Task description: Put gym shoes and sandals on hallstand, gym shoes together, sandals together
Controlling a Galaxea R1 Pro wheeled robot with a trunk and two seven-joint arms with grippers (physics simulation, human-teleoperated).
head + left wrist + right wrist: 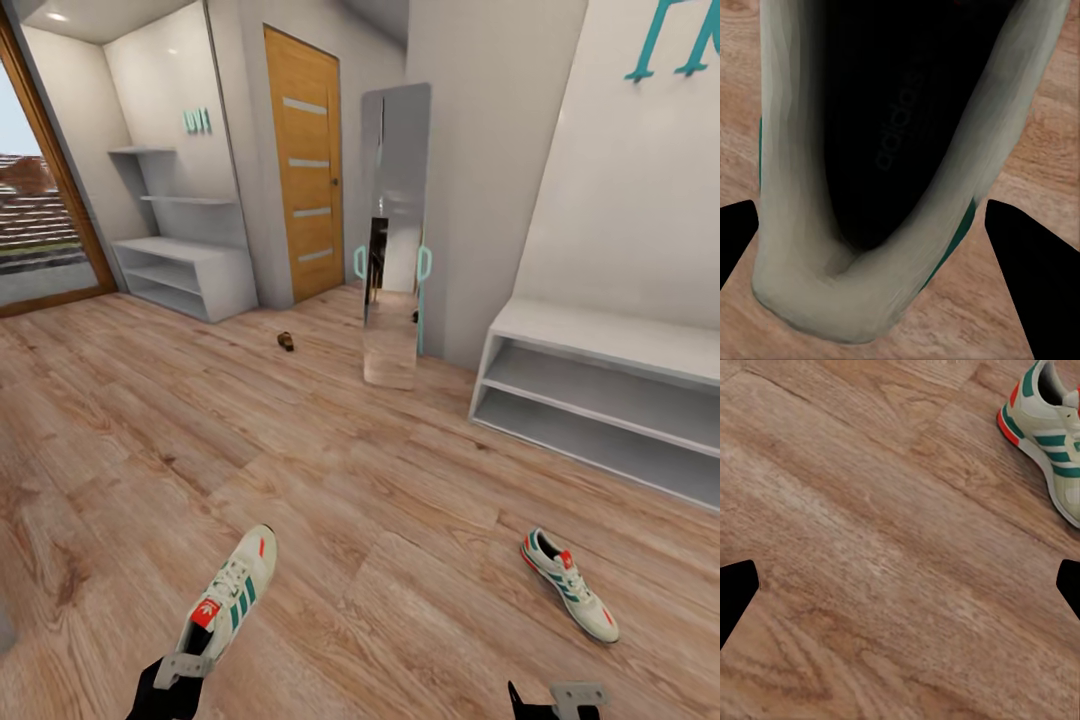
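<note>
**One sneaker at the left gripper, the other lying loose on the planks**

The hallstand (pixel 600 345) is standing against the wall on the right, its bench top and both low shelves showing bare. A second pale shelving unit (pixel 185 270) is sitting in the far left corner beside the wooden door (pixel 303 165), with a tall mirror (pixel 393 235) leaning between the two units.

I am counting two gym shoes. The near gym shoe (pixel 228 598) is lying toe-away at the bottom left, and the left gripper (pixel 170 680) is sitting right at its heel; in the left wrist view the heel (pixel 832 292) and dark opening are lying between the two dark fingers (pixel 1027 262), which are flanking the heel, but I cannot tell whether they are pressing on it. The far gym shoe (pixel 568 584) (pixel 1050 435) is resting alone on the corridor floor (pixel 380 520), in front of the hallstand and apart from it. The right gripper (pixel 555 700) is hanging over bare planks with its fingers spread wide and nothing between them.

One small dark brown object (pixel 286 341) is lying far off near the door, too small to make out.

Wide open flooring is stretching between both shoes and the hallstand's front edge.
</note>
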